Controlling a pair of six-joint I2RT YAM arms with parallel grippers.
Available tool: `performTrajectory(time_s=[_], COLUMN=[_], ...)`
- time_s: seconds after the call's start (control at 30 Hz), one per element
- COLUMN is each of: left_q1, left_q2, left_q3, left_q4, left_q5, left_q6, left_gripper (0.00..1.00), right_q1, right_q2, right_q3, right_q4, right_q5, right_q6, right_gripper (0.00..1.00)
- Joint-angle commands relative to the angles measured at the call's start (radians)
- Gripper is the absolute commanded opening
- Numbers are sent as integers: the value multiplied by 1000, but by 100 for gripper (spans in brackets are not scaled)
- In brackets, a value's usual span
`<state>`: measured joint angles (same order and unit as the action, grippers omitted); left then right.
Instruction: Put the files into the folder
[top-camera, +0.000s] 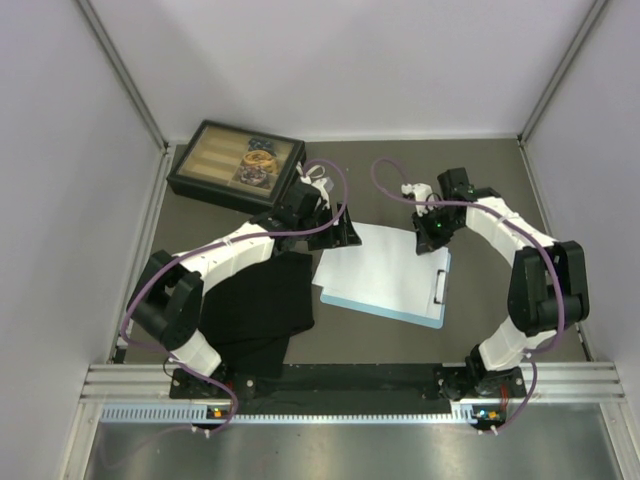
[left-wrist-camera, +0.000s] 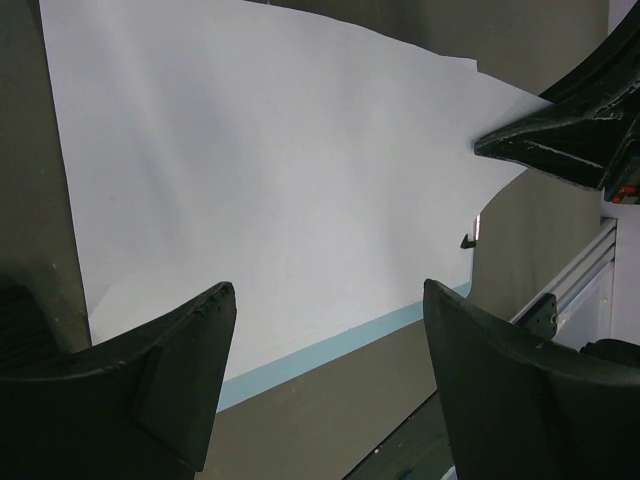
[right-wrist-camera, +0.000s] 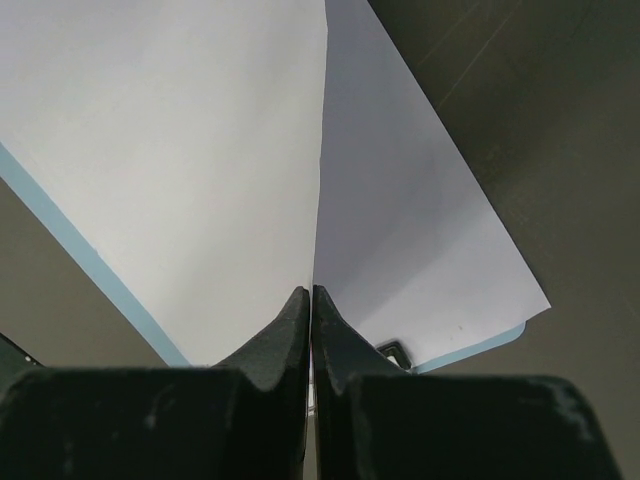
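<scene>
Right wrist view: my right claw (right-wrist-camera: 312, 292) is pinched shut on one edge of the files (right-wrist-camera: 180, 150), held raised (likely for aligning) over the folder (left-wrist-camera: 340, 343). My left claw (left-wrist-camera: 328, 290) gapes, empty.

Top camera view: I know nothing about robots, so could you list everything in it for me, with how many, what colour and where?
files: white sheets, overlapping so the count is unclear, lying on the folder mid-table.
folder: one, light blue, under the files, its clip on the right short edge.
black cloth: one, black, left of the folder, on the near side.
compartment box: one, dark, far left corner.
table: one, grey-brown, under everything.
arms: two, white and black, bases at the near edge.
left gripper: one, black, open, above the files' left edge.
right gripper: one, black, shut on a lifted paper edge at the clip end.
</scene>
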<state>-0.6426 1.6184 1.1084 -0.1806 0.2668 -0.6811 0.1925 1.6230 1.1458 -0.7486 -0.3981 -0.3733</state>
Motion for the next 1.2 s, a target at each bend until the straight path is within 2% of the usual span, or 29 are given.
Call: performTrajectory(time_s=[0.0, 0.1, 0.53, 0.87, 1.17], left_q1=[-2, 0, 0, -2, -2], left_q2=[-29, -23, -25, -15, -6], left_q3=[1, 1, -2, -18, -21], left_q4=[56, 61, 49, 78, 81], left_q5=[25, 31, 29, 37, 37], left_q6=[3, 0, 22, -1, -1], left_gripper=[80, 80, 80, 80, 80], right_q1=[28, 25, -10, 39, 42], right_q2=[-17, -21, -112, -51, -25], right_q3=[23, 23, -44, -41, -37], right_q4=[8, -52, -23, 11, 11], right_q5=[-2, 67, 85, 7, 31], right_q6=[-50, -47, -76, -87, -84], right_gripper=[0, 0, 0, 0, 0])
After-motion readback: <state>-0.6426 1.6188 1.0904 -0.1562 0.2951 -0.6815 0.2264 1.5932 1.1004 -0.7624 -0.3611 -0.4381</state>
